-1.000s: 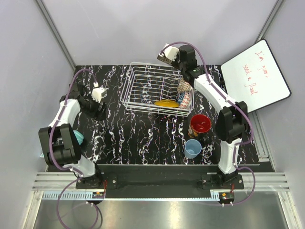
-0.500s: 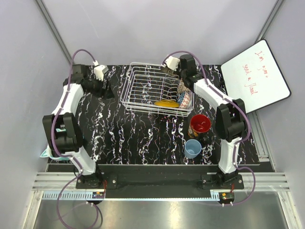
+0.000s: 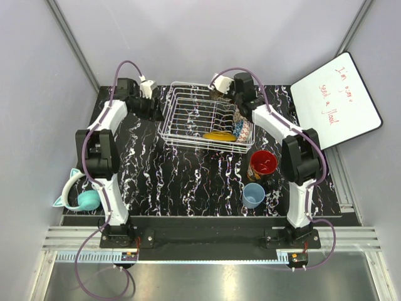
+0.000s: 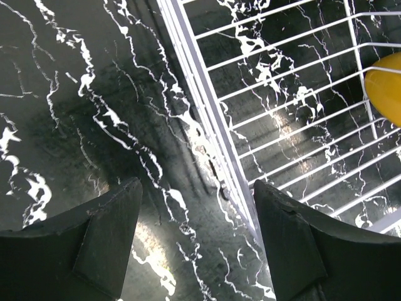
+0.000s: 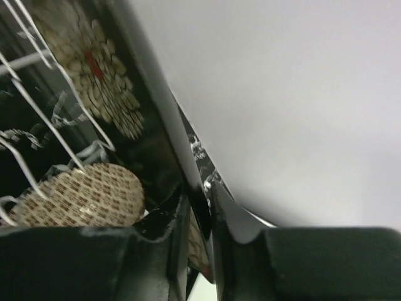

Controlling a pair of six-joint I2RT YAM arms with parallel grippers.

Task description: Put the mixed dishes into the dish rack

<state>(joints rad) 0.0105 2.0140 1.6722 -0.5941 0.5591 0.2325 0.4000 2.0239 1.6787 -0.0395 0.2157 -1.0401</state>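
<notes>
The white wire dish rack (image 3: 188, 119) stands at the back of the table. A yellow-orange plate (image 3: 219, 135) (image 4: 387, 94) and a blue patterned bowl (image 3: 240, 130) sit in it. At its back right corner my right gripper (image 3: 224, 94) (image 5: 199, 200) is shut on the rim of the dark patterned squarish plate (image 3: 217, 95) (image 5: 94, 63), which stands on edge among the rack wires. My left gripper (image 3: 154, 106) (image 4: 197, 244) is open over the table, straddling the rack's left edge. The red mug (image 3: 263, 163) and light-blue cup (image 3: 254, 195) stand on the table, front right.
A beige checkered dish (image 5: 81, 194) (image 3: 242, 114) lies in the rack beside the held plate. Teal headphones (image 3: 84, 198) lie at the table's front left edge. A white board with red writing (image 3: 335, 100) leans at the right. Grey walls close in behind.
My left arm has swung from the table's left side up to the rack's left edge. The right gripper has brought the dark plate down from above the rack into it.
</notes>
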